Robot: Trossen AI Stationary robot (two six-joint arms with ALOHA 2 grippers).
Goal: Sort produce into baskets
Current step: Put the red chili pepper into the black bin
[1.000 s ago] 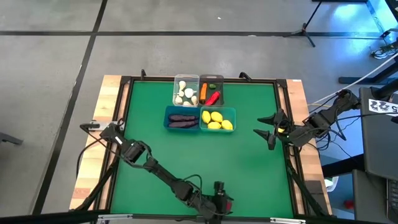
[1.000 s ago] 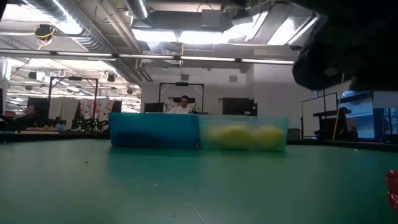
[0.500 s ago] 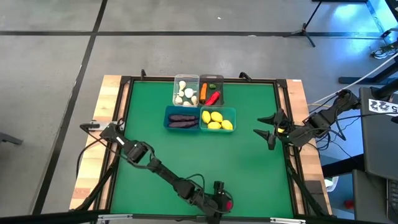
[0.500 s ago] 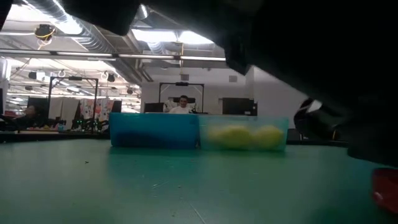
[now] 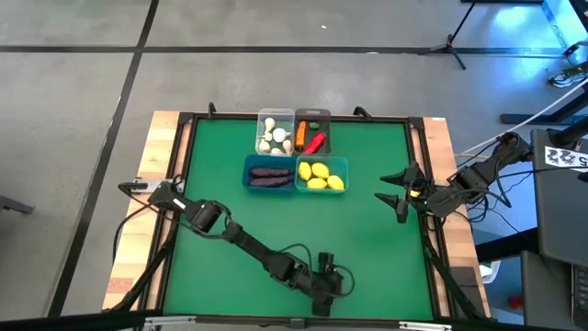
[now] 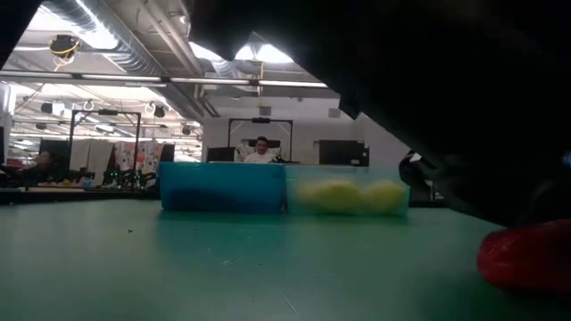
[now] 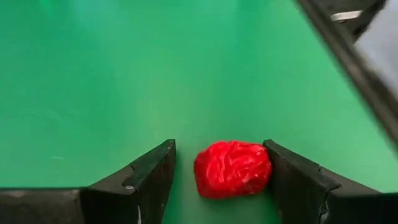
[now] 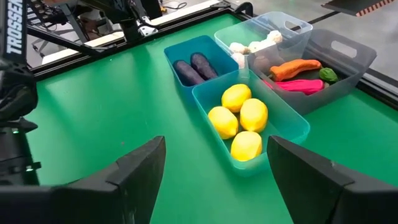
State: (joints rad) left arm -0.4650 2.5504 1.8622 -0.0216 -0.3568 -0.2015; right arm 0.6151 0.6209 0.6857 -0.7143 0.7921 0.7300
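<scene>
Currently, on the green tabletop (image 5: 367, 239), the four baskets (image 5: 295, 157) sit clustered at the far side, the right claw (image 5: 393, 197) waits open, and the left claw (image 7: 219, 171) stands open around a red chili pepper (image 7: 232, 168) near the front edge.

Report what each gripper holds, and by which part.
Nothing is gripped. The open left gripper straddles a red pepper lying on the table; the open right gripper is empty.
</scene>
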